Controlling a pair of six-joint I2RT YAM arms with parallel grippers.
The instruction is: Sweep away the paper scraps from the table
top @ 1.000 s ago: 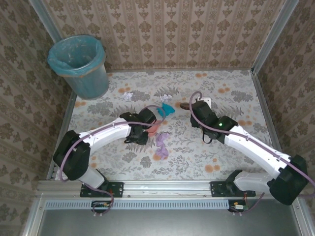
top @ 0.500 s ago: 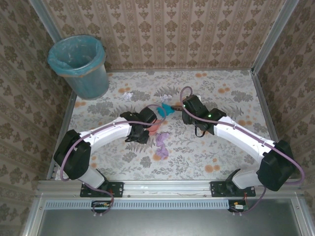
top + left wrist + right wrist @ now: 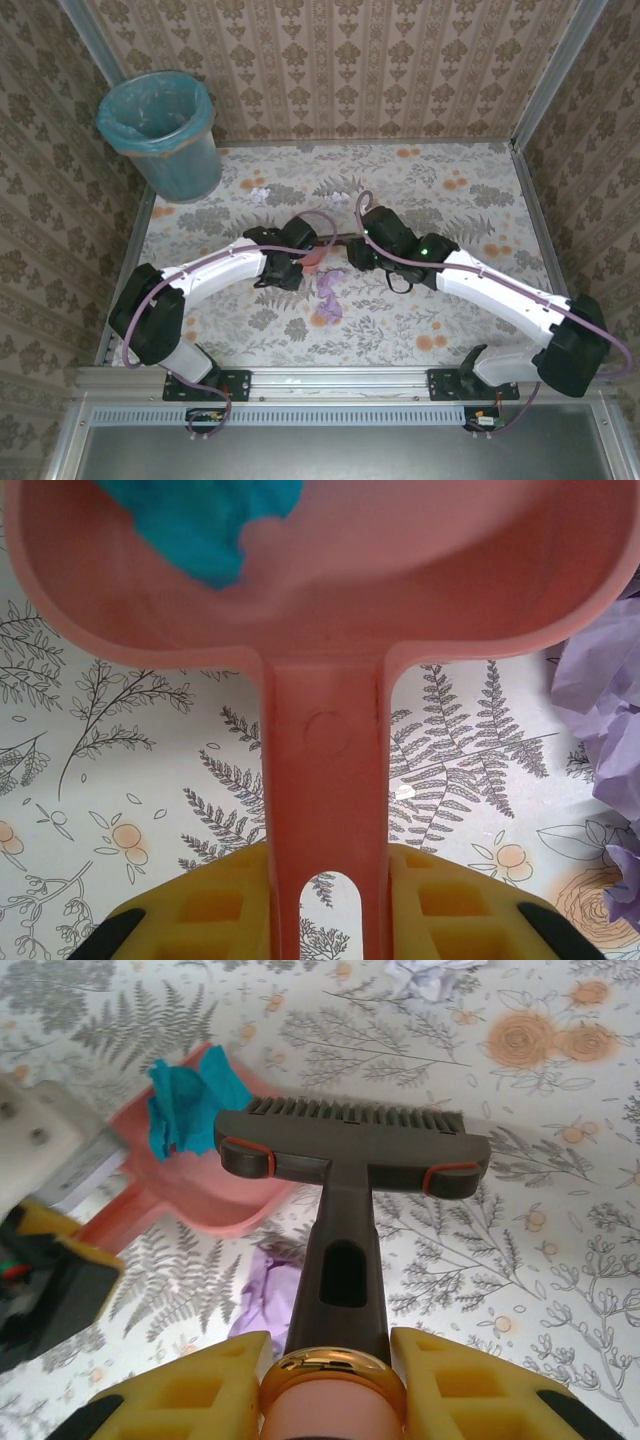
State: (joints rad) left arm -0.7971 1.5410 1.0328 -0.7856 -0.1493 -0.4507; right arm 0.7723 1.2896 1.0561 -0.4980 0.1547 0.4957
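Pink plastic fills the left gripper, clenched on the dustpan handle; a teal scrap lies inside the pan. The right gripper grasps the brush, its head at the pan's mouth. Lilac scraps lie just beside the pan's handle; white ones well beyond it on the table. A hard stroke could flick the teal wad back out, or the brush could shove the pan askew and leave the lilac paper behind.
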